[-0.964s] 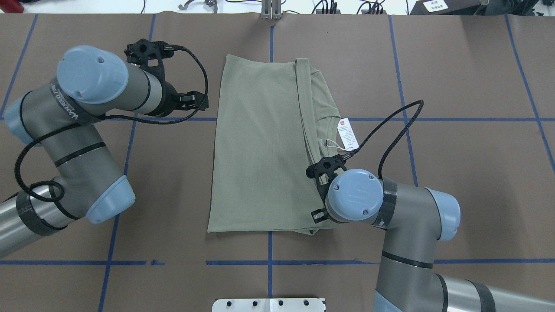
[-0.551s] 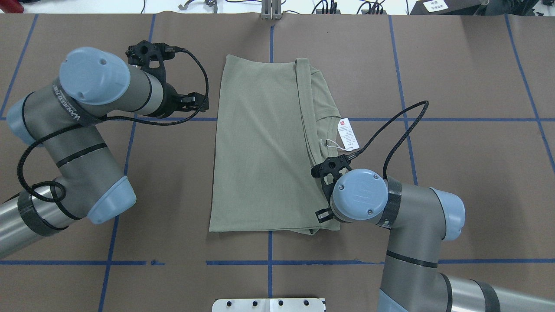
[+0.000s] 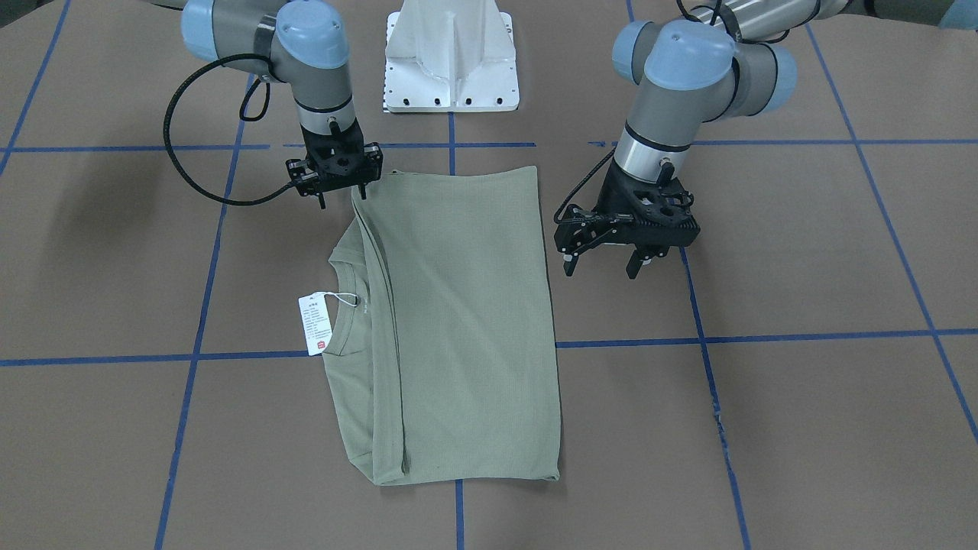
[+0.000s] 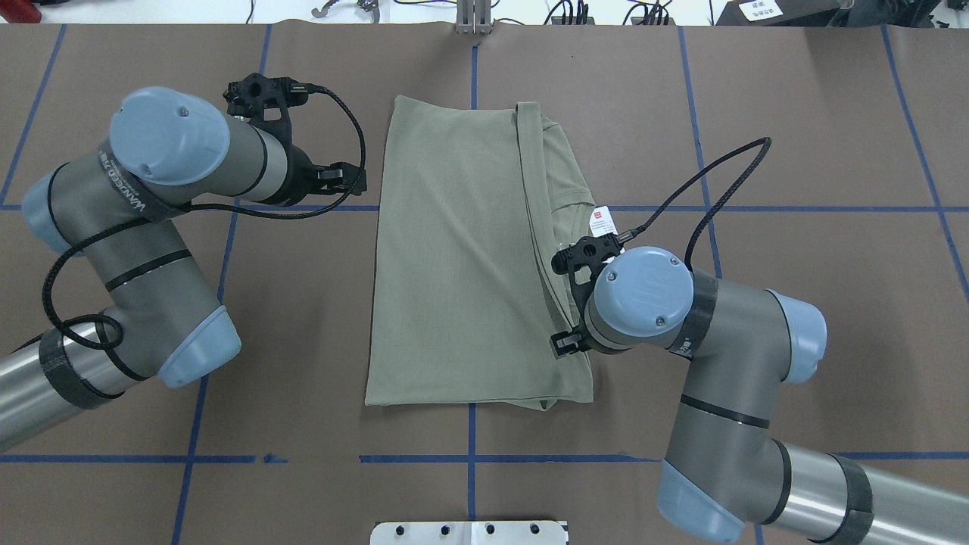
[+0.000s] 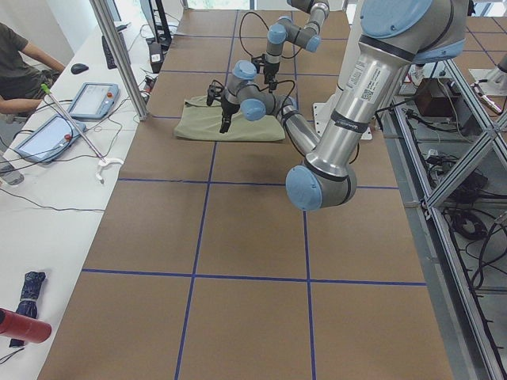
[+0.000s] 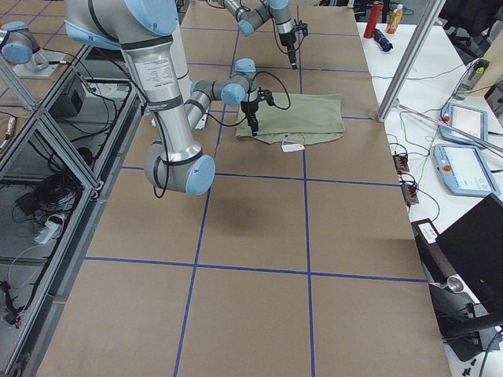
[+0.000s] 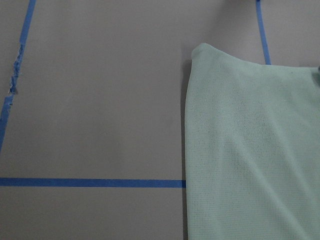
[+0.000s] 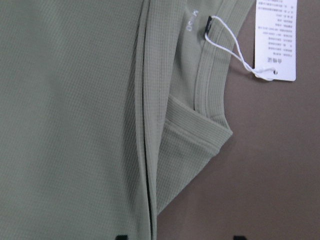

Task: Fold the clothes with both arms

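The pale sage-green shirt (image 4: 462, 257) lies folded into a tall rectangle on the brown table, with its ribbed collar (image 8: 210, 100) and white hang tag (image 3: 315, 325) at one long edge. My right gripper (image 3: 342, 197) is open and empty. It hovers over that edge near the shirt's robot-side corner, and its fingertips (image 8: 120, 237) straddle the folded edge in the right wrist view. My left gripper (image 3: 602, 269) is open and empty, just off the shirt's opposite long edge. The left wrist view shows only a shirt corner (image 7: 250, 150) on the table.
The white pedestal base (image 3: 451, 57) stands at the robot's side of the table. Blue tape lines (image 4: 469, 458) cross the brown cover. A side bench with tablets (image 5: 91, 99), a metal post (image 5: 119, 55) and a seated person (image 5: 20, 63) lies beyond the table's far edge.
My right arm has moved along the shirt's tag-side edge, away from the robot and toward the collar and tag. The left arm has shifted only slightly. The shirt has not moved.
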Tool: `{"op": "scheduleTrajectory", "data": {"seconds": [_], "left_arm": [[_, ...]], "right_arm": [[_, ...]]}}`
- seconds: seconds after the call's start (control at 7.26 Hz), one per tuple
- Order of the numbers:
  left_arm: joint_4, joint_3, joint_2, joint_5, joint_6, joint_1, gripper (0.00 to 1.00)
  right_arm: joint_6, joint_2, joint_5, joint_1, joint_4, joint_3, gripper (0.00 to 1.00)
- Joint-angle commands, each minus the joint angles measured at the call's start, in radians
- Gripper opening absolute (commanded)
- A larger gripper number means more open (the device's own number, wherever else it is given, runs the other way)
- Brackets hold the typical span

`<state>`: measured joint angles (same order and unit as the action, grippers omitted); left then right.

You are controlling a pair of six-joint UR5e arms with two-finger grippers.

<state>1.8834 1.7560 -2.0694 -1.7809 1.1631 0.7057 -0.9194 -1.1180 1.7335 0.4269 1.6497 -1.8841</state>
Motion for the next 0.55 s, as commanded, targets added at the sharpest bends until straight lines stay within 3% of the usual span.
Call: {"op": "scheduleTrajectory", "data": {"seconds": [0.0,0.41], "left_arm": [[0.011,-0.01,0.0,0.0,0.001,0.001,1.0],[0.011,-0.012,0.002,0.0,0.001,0.001,1.0]], "right_arm": [[0.027,0.102,0.0,0.021,-0.002,0.107,1.0],[0.037,0.135,-0.005,0.03,-0.002,0.169,1.0]]}}
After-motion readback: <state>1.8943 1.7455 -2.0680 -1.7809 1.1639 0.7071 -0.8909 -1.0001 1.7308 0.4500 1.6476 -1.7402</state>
